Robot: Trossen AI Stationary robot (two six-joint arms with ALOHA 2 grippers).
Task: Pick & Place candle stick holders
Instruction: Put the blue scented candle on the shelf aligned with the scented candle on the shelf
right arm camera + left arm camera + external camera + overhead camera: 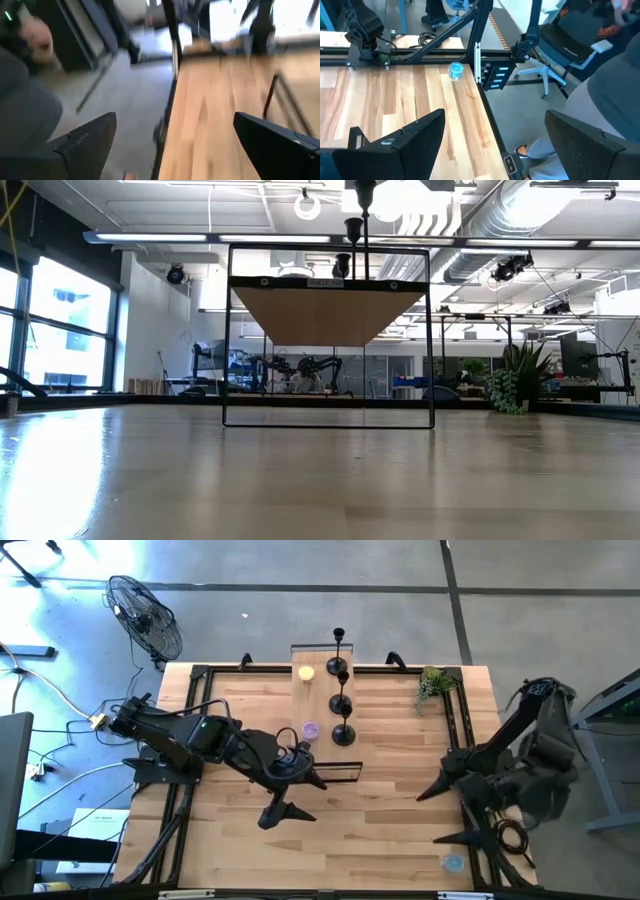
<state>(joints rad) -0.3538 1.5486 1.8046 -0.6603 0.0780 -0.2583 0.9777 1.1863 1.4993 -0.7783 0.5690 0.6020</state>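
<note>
Three matte-black candle stick holders point(342, 690) stand in a row at the table's far middle, by a black wire-frame stand point(330, 772). In the low view their stems and cups point(352, 235) rise above the stand's wooden shelf point(325, 310); where their bases rest I cannot tell. My left gripper point(298, 798) is open and empty just near of the stand; it also shows in the left wrist view point(495, 115). My right gripper point(442, 814) is open and empty over the table's right part; it also shows in the right wrist view point(175, 117).
A green plant sprig point(435, 685) lies at the far right. A yellow thing point(306, 672) and a purple thing point(310, 729) sit beside the holders. A blue roll point(453, 862) lies at the near right corner. A person in grey point(615, 95) is beside the table.
</note>
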